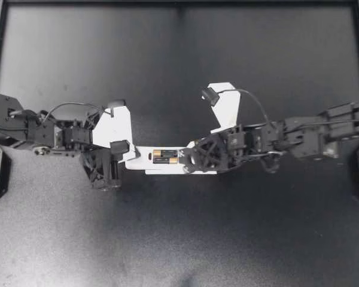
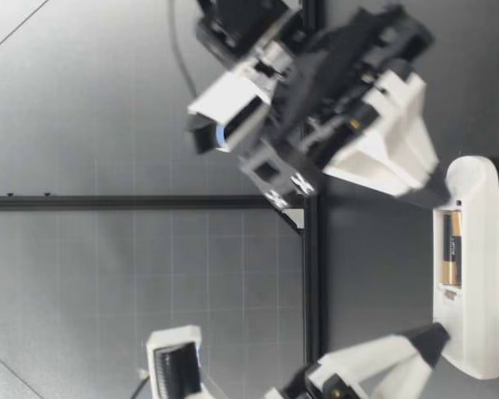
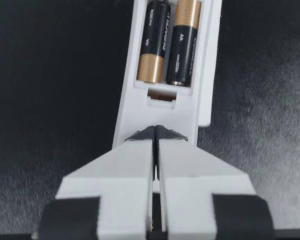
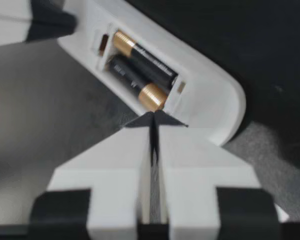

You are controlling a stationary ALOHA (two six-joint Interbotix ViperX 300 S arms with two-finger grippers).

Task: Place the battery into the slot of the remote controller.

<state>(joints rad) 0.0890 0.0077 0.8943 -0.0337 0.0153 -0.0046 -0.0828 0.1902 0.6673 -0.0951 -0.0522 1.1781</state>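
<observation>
Left gripper (image 3: 156, 131) fingers (image 3: 130, 167) pressed together at white remote's (image 3: 162, 114) end, two batteries (image 3: 184, 45) in slot (image 3: 161, 90) ahead

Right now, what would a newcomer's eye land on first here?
The white remote controller lies in the middle of the dark table, its slot open with two batteries side by side inside. My left gripper and right gripper, both shut, rest their tips on its opposite ends.

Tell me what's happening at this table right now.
Both arms are at a white plastic remote controller lying on the black table with its back open. My left tool and right tool, each shut, have their tips at its opposite ends. Two black-and-copper cylindrical batteries already sit side by side inside it.
</observation>
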